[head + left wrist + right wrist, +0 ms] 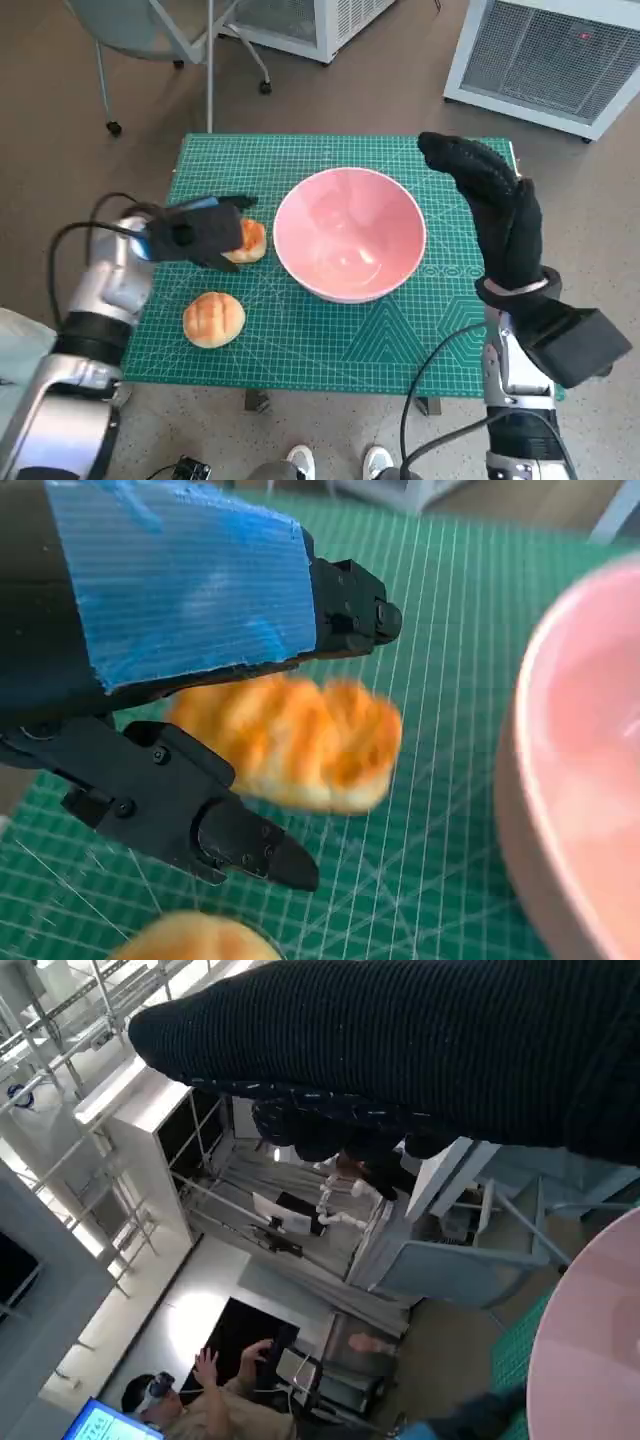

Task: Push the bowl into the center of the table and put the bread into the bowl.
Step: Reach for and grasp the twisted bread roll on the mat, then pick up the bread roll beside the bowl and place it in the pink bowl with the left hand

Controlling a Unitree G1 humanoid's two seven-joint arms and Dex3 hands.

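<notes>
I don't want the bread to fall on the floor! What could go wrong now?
The left hand is around one bread roll, but the left wrist view doesn't plainly show a firm grip, so it might slip on the way to the pink bowl. The second roll lies near the table's front edge; a bump from the arm could knock it off. The right hand hovers beside the bowl's rim and could nudge the bowl off-center.

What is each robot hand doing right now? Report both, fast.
Left robot hand: fingers around a bread roll; a firm grip cannot be told.
Right robot hand: open, holding nothing, raised beside the pink bowl.
</notes>
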